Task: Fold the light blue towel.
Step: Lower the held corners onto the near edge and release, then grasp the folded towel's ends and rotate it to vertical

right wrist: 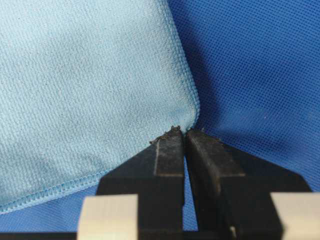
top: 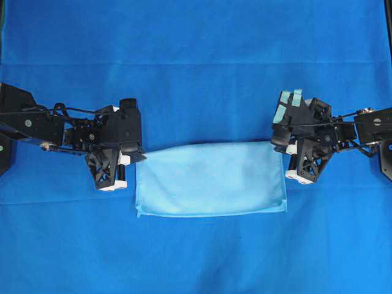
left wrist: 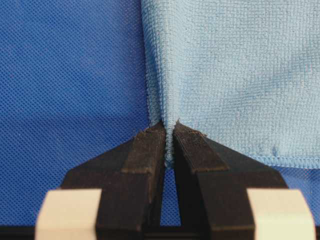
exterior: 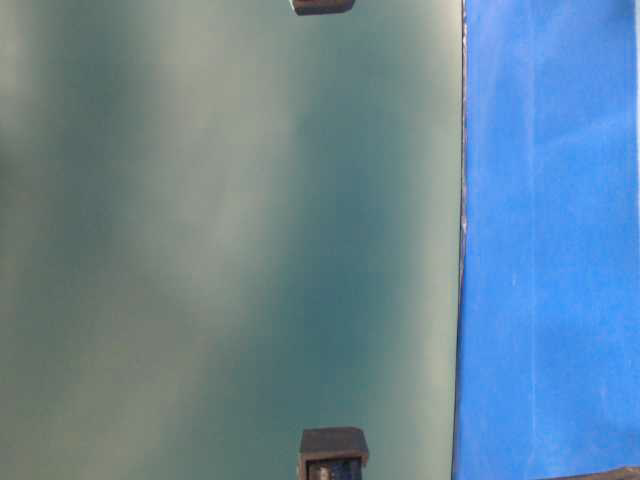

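Observation:
The light blue towel (top: pixel 211 180) lies as a wide rectangle in the middle of the royal-blue table sheet (top: pixel 196 49). Its stitched edge runs along the near side. My left gripper (top: pixel 141 158) sits at its far left corner. In the left wrist view the left gripper (left wrist: pixel 169 134) is shut, with a pinched ridge of the towel (left wrist: pixel 230 75) between the pads. My right gripper (top: pixel 280 146) is at the far right corner. In the right wrist view the right gripper (right wrist: pixel 185 132) is shut on the very tip of the towel (right wrist: pixel 85 75) corner.
Both arms reach in from the sides, level with the towel's far edge. The table-level view gives only a blurred grey-green panel (exterior: pixel 230 240), a strip of blue sheet (exterior: pixel 550 240) on its right, and two dark blocks at top and bottom.

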`<state>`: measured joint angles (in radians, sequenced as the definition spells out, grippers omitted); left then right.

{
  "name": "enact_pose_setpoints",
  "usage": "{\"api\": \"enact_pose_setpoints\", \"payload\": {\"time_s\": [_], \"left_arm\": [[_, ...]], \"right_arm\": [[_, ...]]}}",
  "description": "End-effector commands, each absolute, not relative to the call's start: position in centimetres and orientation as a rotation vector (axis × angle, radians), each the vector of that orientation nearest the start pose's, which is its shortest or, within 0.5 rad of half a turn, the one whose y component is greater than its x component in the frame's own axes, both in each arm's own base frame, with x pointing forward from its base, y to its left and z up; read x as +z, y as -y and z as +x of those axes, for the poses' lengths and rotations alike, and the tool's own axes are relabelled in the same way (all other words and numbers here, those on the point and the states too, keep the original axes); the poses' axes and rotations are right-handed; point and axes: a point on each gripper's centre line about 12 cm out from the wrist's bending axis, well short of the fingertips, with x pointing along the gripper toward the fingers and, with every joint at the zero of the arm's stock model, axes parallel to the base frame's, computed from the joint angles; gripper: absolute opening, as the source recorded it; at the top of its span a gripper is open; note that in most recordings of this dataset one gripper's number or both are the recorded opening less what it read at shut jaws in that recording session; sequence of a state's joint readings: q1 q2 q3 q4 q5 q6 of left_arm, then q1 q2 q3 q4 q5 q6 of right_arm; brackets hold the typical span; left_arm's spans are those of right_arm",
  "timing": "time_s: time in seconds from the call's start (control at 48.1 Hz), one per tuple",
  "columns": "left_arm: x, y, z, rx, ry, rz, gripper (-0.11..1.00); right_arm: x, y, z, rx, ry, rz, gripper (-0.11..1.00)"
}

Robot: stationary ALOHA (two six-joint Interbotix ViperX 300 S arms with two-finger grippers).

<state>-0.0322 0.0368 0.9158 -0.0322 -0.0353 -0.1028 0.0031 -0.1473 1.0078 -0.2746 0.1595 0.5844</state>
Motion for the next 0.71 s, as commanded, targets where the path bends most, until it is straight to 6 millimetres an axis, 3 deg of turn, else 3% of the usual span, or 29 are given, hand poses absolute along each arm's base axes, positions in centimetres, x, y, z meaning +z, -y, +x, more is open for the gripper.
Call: {"api": "enact_pose_setpoints", "payload": {"time_s": [0.0,0.354,0.499,0.686], "left_arm": [[10.0,1.0,32.2,0.029,-0.898,-0.105,0.02],[17.3,1.5,32.2,0.007,-0.879,-0.103,0.02],[19.2,1.8,31.5,-0.002,-0.84,-0.106,0.02],[20.0,1.8,31.1,-0.007,-0.812,-0.106,0.02]], "right_arm": [[11.7,0.4,27.7,-0.192,-0.965,0.265,0.03],[18.1,-0.5,26.3,-0.19,-0.887,0.242,0.03],[19.2,-0.7,25.5,-0.185,-0.866,0.246,0.03],[19.4,-0.6,25.1,-0.184,-0.854,0.241,0.03]]}}
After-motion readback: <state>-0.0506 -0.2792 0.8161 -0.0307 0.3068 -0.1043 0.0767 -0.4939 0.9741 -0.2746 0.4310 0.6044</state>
